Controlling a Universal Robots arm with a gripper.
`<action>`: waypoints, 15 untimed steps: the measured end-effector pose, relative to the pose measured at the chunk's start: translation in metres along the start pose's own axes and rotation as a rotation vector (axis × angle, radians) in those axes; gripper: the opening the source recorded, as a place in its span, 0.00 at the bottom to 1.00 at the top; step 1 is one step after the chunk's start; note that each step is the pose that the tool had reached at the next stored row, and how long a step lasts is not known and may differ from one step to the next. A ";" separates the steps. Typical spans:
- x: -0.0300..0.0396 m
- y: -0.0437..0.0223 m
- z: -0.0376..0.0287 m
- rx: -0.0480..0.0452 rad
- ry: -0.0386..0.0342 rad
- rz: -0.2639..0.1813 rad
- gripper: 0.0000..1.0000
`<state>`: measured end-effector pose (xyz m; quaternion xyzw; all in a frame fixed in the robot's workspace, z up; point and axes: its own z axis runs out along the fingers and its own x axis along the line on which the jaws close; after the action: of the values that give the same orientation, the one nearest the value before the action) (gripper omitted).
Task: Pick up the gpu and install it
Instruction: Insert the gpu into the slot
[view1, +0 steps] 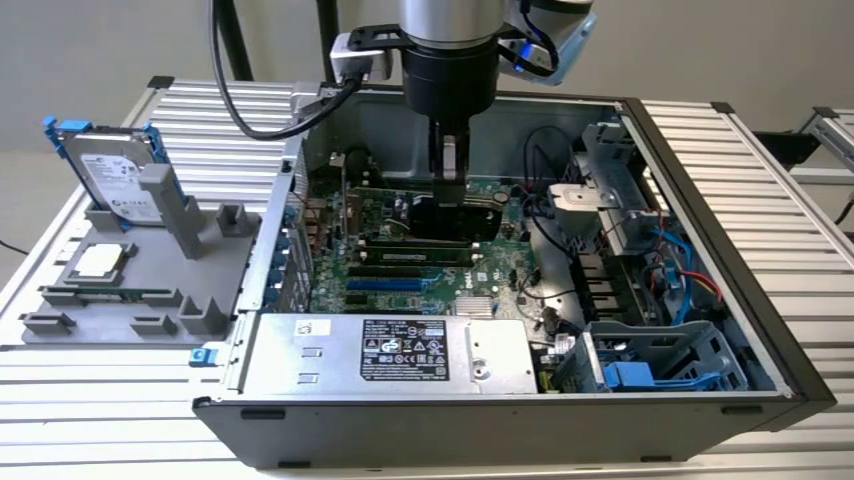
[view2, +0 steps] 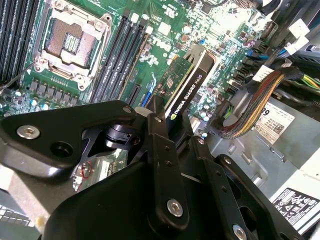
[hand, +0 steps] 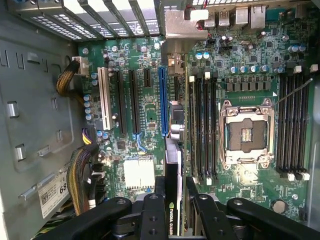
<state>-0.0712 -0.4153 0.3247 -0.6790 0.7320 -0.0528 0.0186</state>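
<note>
End effector: in the exterior view the end effector (view1: 451, 190) reaches straight down into the open computer case (view1: 747, 300), fingers clamped on the gpu (view1: 447, 222).
Gpu position: held on edge above the motherboard (view1: 387, 270), between the expansion slots and the memory slots; whether it is seated in a slot I cannot tell.
Second wrist view: the gpu (view2: 187, 82) sticks out beyond the black fingers (view2: 160, 145), its black shroud edge facing the camera, with the cpu socket (view2: 70, 42) empty to one side.
First wrist view: the gpu (hand: 172, 175) runs in line with the blue slot (hand: 163, 100), and its silver bracket (hand: 177, 30) is near the case's rear openings.
Case contents: a power supply (view1: 400, 350) and a blue drive cage (view1: 654, 365) at the near side.
Counter: on the counter (view1: 80, 420), at the exterior view's left, a grey holder (view1: 120, 300) carries a hard drive (view1: 114, 180), a cpu (view1: 100, 260) and a memory stick (view1: 107, 295).
</note>
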 end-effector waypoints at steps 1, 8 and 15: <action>0.0000 0.0000 0.0000 0.0000 -0.0001 0.000 0.00; -0.0001 0.0003 0.0027 0.0000 -0.0006 0.000 0.00; -0.0003 0.0041 0.0120 0.0000 -0.0006 -0.002 0.00</action>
<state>-0.0741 -0.4153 0.3123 -0.6796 0.7315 -0.0526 0.0188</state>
